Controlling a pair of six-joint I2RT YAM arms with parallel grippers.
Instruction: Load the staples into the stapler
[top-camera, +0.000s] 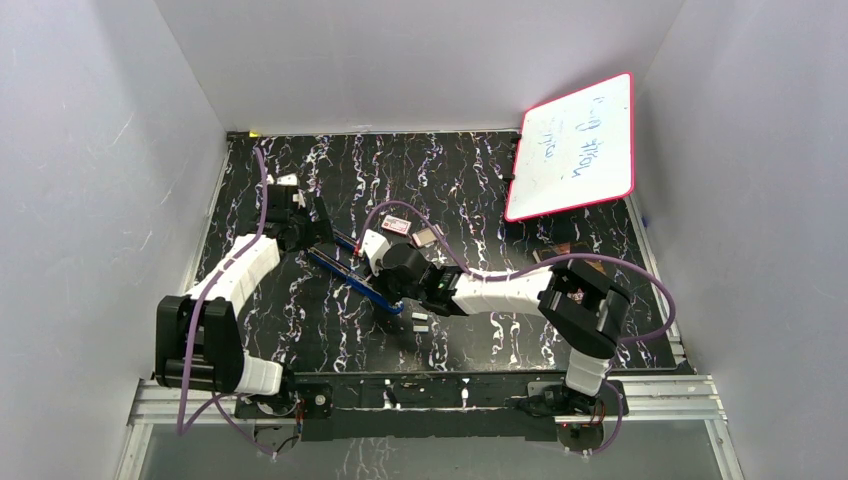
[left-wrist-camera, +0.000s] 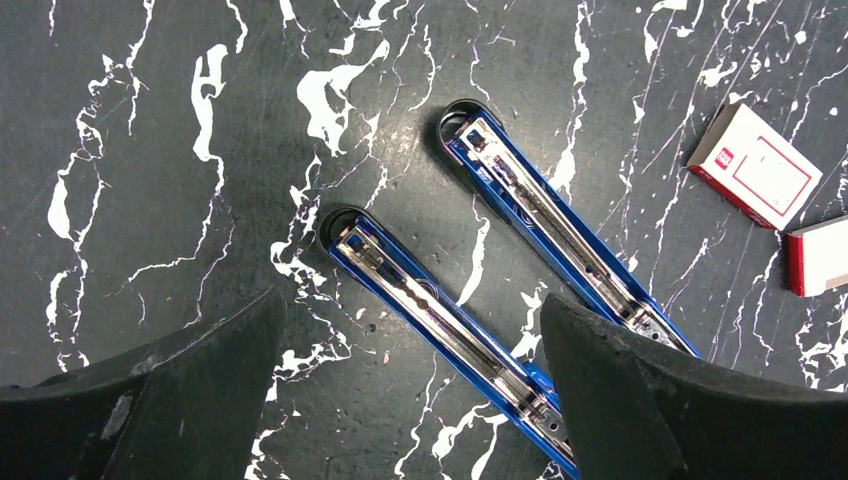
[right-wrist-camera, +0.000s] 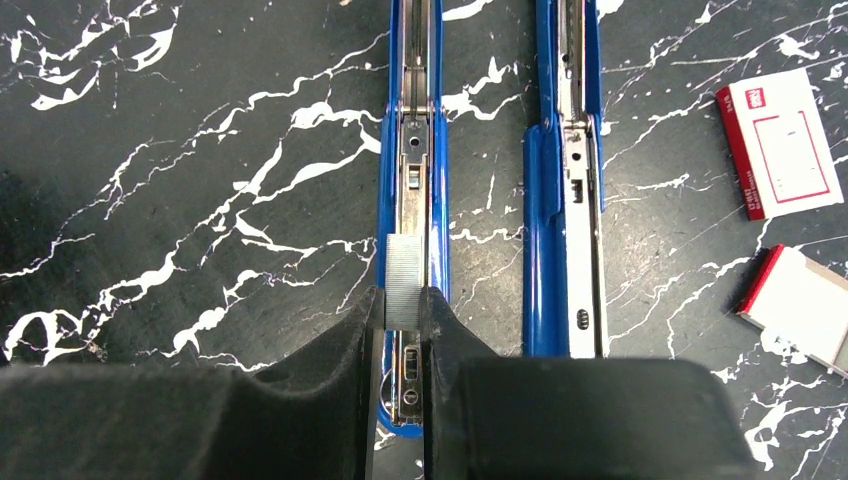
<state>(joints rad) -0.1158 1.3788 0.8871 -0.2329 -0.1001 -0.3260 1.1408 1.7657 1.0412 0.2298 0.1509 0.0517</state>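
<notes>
Black marbled table (top-camera: 320, 335), white walls (top-camera: 400, 60), tilted whiteboard (top-camera: 575, 150)

R wrist view: lower end of the staples (right-wrist-camera: 404, 283) is visible btw my right fingers (right-wrist-camera: 335, 360). Blue stapler (right-wrist-camera: 413, 150): both rails run off the top edge, so can't tell if they join. Second red-and-white box (right-wrist-camera: 800, 300) is cut by the right edge. Top view: staples too small to make out; whiteboard (top-camera: 575, 150) writing at upper right unreadable.
</notes>
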